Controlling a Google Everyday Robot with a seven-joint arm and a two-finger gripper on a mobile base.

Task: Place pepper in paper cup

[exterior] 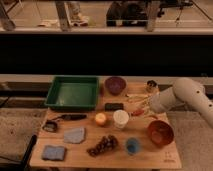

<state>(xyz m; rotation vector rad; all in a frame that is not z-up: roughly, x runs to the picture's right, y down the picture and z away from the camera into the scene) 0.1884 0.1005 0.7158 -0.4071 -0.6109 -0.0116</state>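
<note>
Near the surface's [165, 156] right edge, the tool [145, 106] holds the pepper [138, 113] in the air, beside the paper cup [120, 119].

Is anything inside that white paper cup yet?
Nothing shows inside the paper cup; its bottom is hidden by its wall. The pepper is held above the board, in the gripper.
</note>
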